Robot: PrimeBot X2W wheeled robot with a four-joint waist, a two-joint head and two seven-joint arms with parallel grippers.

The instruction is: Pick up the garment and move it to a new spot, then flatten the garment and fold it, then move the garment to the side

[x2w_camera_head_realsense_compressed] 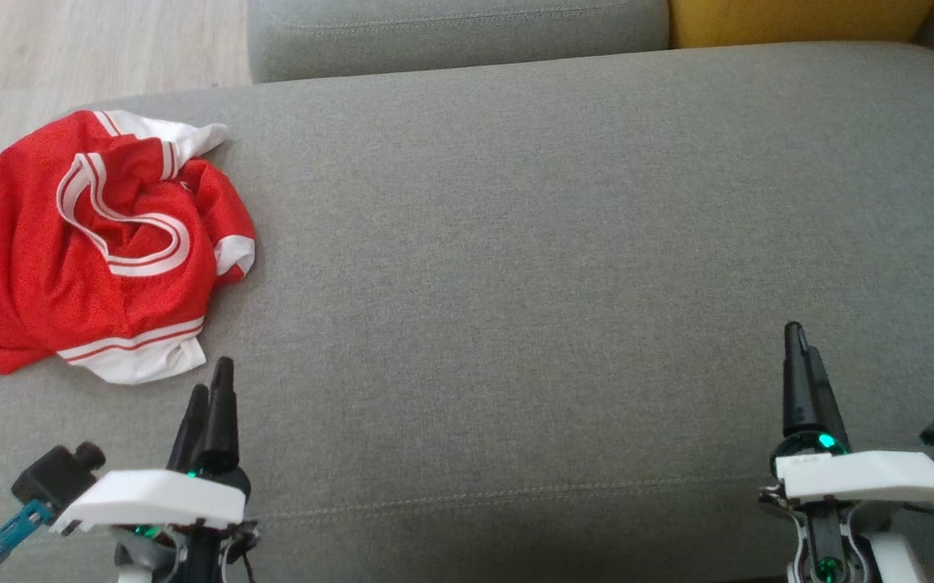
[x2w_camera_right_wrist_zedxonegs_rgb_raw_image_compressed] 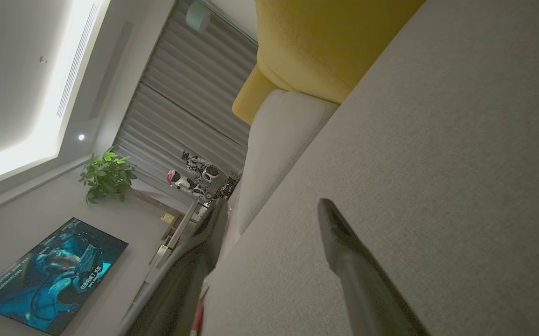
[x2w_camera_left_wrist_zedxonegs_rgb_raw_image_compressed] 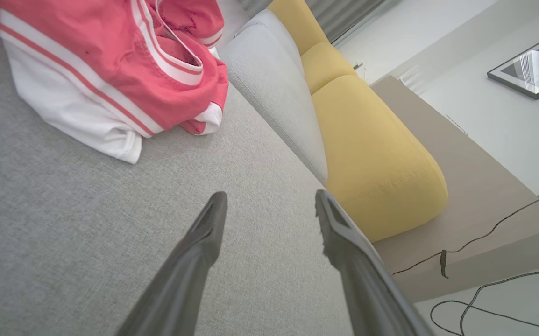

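One red garment (x2w_camera_head_realsense_compressed: 87,243) lies crumpled at the left edge of the head view, on a wide grey cushion (x2w_camera_head_realsense_compressed: 556,243) of coarse woven fabric. The garment is a shiny mesh knit with white bands and thin red stripes along its hems, and one striped loop curls across its top. In the left wrist view it sits in the upper left of the frame.

Two grippers rest low in the head view, each with two long, dark, tapering fingers. The left gripper (x2w_camera_head_realsense_compressed: 212,376) sits at the lower left, just below the garment but not touching it; its wrist view shows its fingers spread apart and holding nothing. The right gripper (x2w_camera_head_realsense_compressed: 803,338), at the lower right, is likewise spread and holding nothing in its wrist view.

A rounded yellow cushion (x2w_camera_left_wrist_zedxonegs_rgb_raw_image_compressed: 372,158) lies beyond the grey one.

A glowing blue screen (x2w_camera_right_wrist_zedxonegs_rgb_raw_image_compressed: 50,275) carries a line of pale writing, too small to read.
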